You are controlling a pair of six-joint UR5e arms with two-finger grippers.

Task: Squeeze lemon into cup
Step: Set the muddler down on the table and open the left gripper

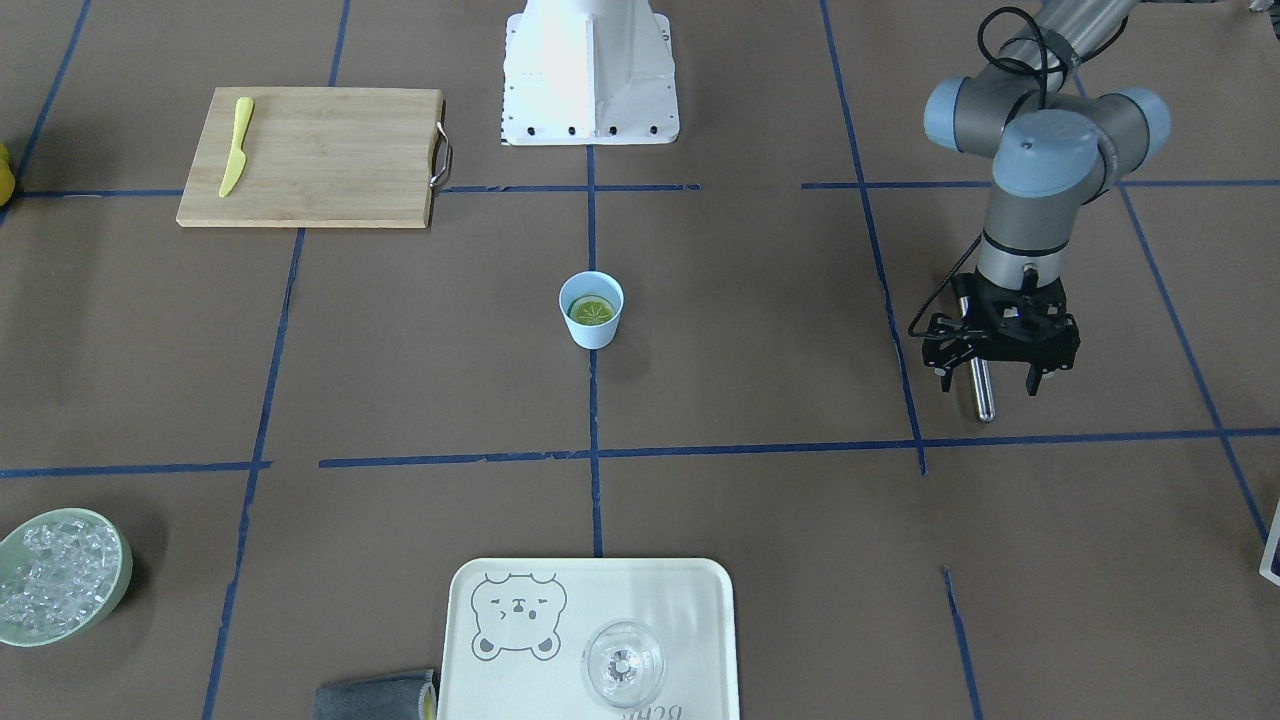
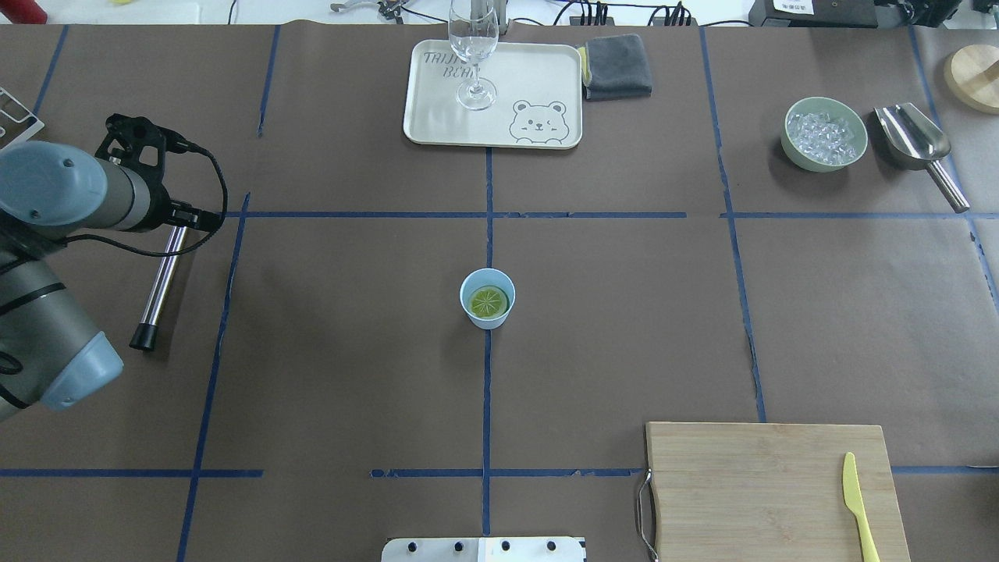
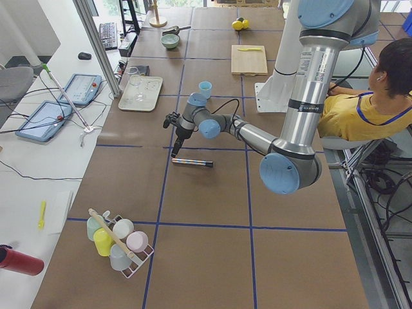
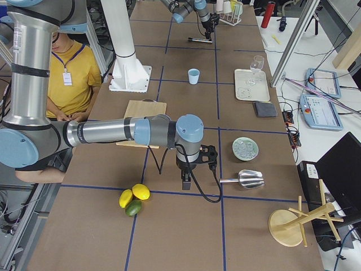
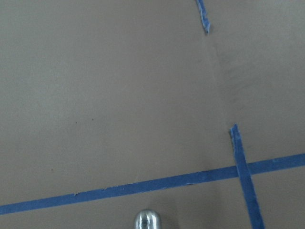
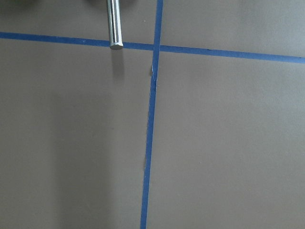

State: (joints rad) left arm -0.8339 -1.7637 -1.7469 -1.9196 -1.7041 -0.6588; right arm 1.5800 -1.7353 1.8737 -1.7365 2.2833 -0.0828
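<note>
The light-blue cup (image 1: 591, 312) (image 2: 487, 298) stands upright at the table's centre on a blue tape line. The lemon (image 1: 591, 311) (image 2: 488, 302) lies flat inside it, its segmented face up. My left gripper (image 1: 988, 382) hangs far off to the cup's side, open, its fingers (image 1: 943, 377) spread on either side of a steel rod (image 2: 160, 285) that lies on the table. My right gripper (image 4: 186, 182) shows only in the exterior right view, high over the table beside a metal scoop (image 4: 246, 179). It is open.
A bamboo cutting board (image 2: 769, 488) carries a yellow plastic knife (image 2: 858, 507). A tray (image 2: 437, 117) holds a clear glass (image 2: 473, 55), with a grey cloth (image 2: 617, 66) beside it. The green bowl of ice (image 2: 826, 133) is near the scoop. A person (image 3: 364, 96) sits behind the robot.
</note>
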